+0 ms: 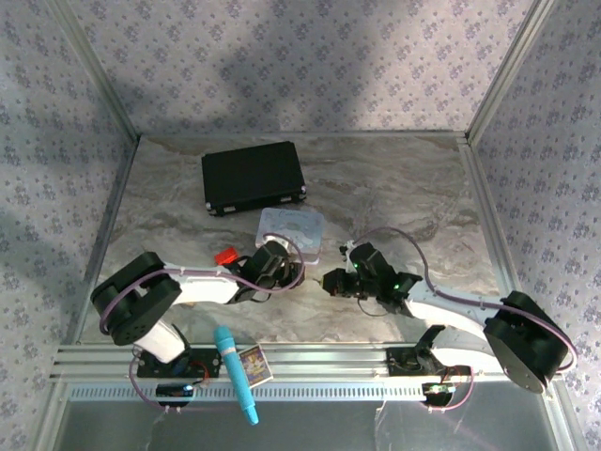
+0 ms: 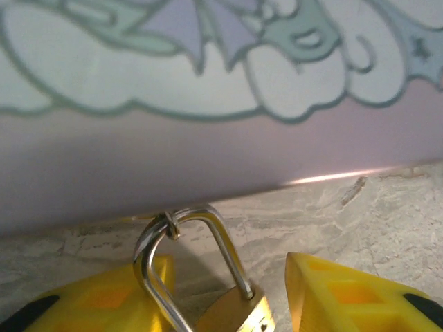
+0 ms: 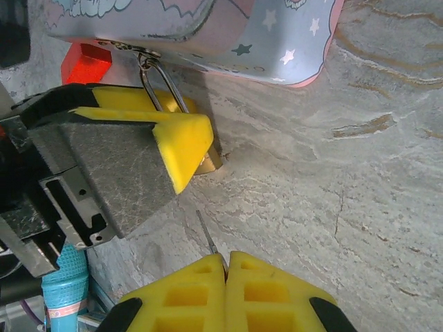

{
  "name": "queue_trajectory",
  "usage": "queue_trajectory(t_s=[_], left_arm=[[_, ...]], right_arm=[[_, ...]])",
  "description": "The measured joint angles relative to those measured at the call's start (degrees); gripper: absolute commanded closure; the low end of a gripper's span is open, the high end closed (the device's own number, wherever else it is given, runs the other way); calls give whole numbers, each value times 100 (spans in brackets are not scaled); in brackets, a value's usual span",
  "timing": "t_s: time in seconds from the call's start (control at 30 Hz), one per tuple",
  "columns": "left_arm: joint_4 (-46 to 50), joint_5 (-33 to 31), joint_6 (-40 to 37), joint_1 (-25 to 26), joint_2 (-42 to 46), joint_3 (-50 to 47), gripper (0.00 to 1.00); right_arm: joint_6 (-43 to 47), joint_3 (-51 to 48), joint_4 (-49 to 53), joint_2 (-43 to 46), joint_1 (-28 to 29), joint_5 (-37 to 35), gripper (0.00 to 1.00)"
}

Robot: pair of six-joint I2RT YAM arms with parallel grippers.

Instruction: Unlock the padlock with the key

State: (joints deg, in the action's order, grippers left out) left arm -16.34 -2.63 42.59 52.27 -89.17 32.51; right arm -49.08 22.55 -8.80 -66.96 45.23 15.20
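marbled grey tabletop (image 3: 360, 207) carries a pastel cartoon tin (image 1: 291, 228), the small brass padlock (image 2: 239, 315) hooked on its edge. our left fingers (image 2: 332, 290) spread around the lock to steady it; our right fingers (image 3: 263, 283) pinch the thin silvery key (image 3: 206, 235), pointed toward it.

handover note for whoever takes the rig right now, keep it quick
Left pincer open, fingers straddling the padlock, not clamped yet.
Right pincer shut on the key, blade poking out, apart from the padlock.
Padlock lies on the table, shackle through the hasp of the pastel tin.
Done: key picked up.
Left: grip padlock, insert key, turn.
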Motion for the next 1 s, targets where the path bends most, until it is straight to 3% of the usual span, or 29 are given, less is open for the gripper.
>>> queue_trajectory(t_s=[0.47, 1.0], left_arm=[[-107, -516, 852, 184, -208, 46, 86], [-319, -852, 3755, 365, 341, -299, 94]], right_arm=[[-437, -479, -789, -146, -39, -33, 100], [-2376, -916, -3456, -1539, -481, 800, 100]])
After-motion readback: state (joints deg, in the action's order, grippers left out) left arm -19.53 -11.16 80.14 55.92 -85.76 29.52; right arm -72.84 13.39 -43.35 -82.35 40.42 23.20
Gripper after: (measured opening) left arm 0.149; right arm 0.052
